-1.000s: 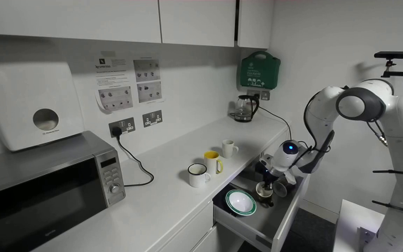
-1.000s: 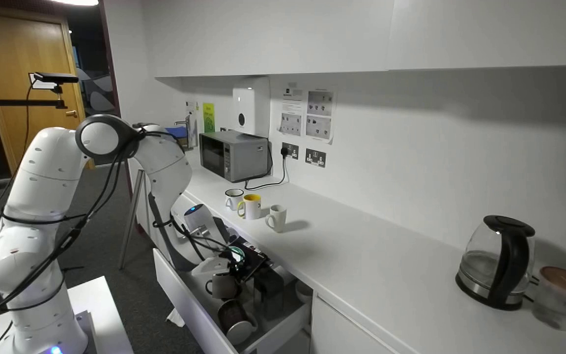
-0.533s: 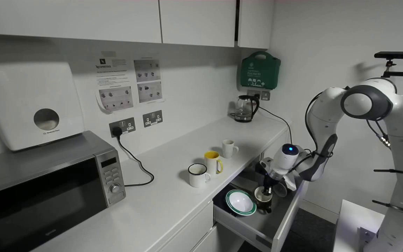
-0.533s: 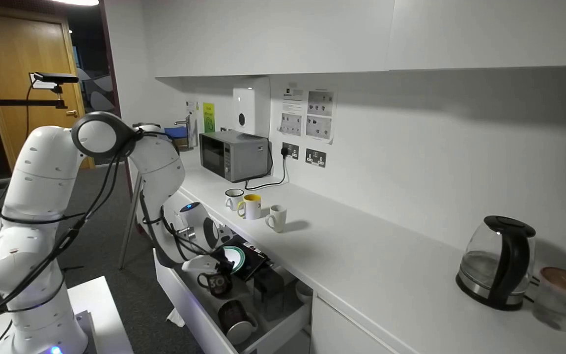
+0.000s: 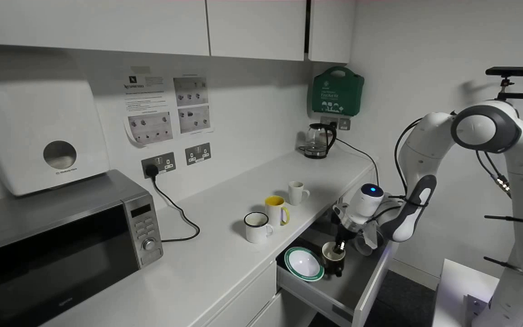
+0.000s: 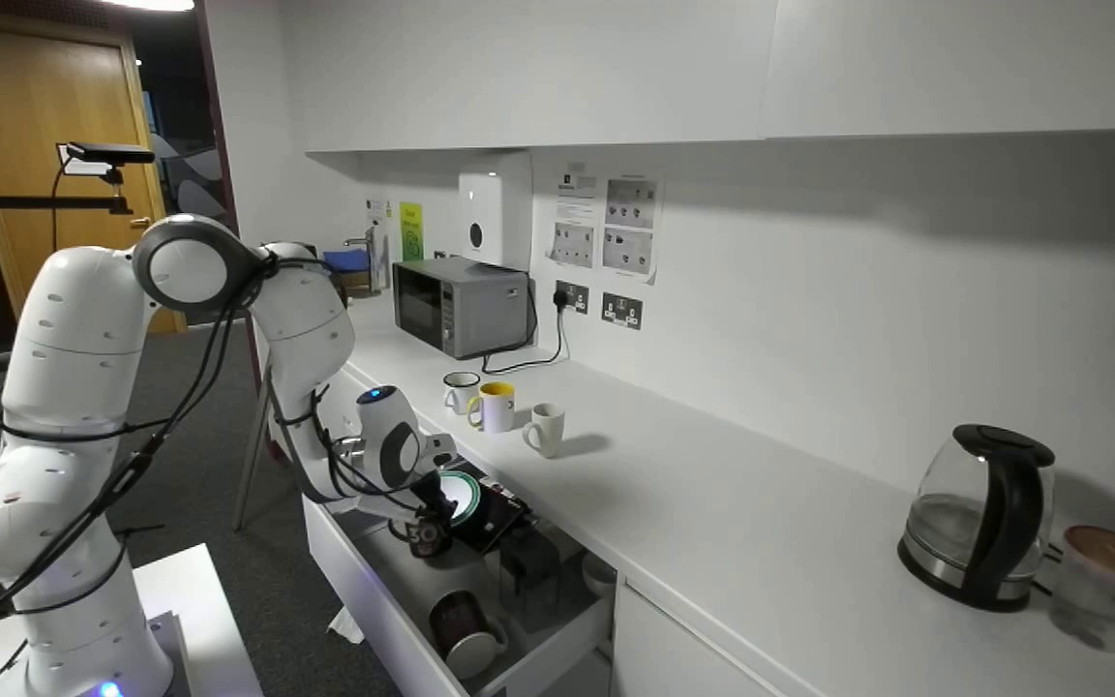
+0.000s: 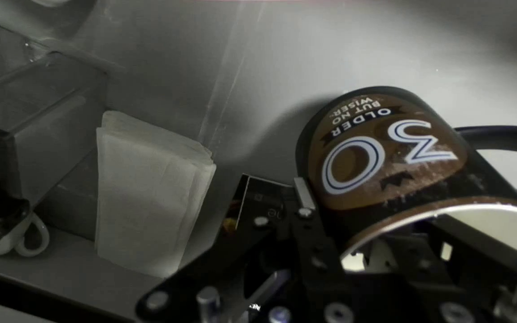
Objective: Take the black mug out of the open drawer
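Gripper [image 5: 339, 247] was down in the open drawer [image 6: 374, 610], at the rim of the black mug [image 7: 375, 157]. Spread fairly narrow: one finger [image 7: 303, 193] ran along the mug's outside, the other went in at the mouth, tip hidden. Mug's side was between them, couldn't tell if clamped

Mug was inside the drawer, "30 OLDER BUT NO WISER" on it, handle pointing right in the wrist view. Couldn't tell if its base touched the drawer floor

Green-rimmed plate [image 5: 303, 264] was just beside it, touching or not unclear. Black printed box [image 6: 490, 520] near, pale paper stack [image 7: 151, 193] and clear bin [image 7: 61, 107] farther off. Dark cup-like item [image 6: 456, 615] was apart from the mug, same drawer

On the desk [image 5: 225, 268]: black-rimmed white mug [image 5: 257, 230], yellow-lined mug [image 5: 272, 214], plain white mug [image 5: 295, 194], loose row. Beyond, in both exterior views: microwave [image 5: 61, 268] one way, glass kettle [image 5: 317, 143] the other. Green first aid case [image 5: 337, 93] hung above the kettle
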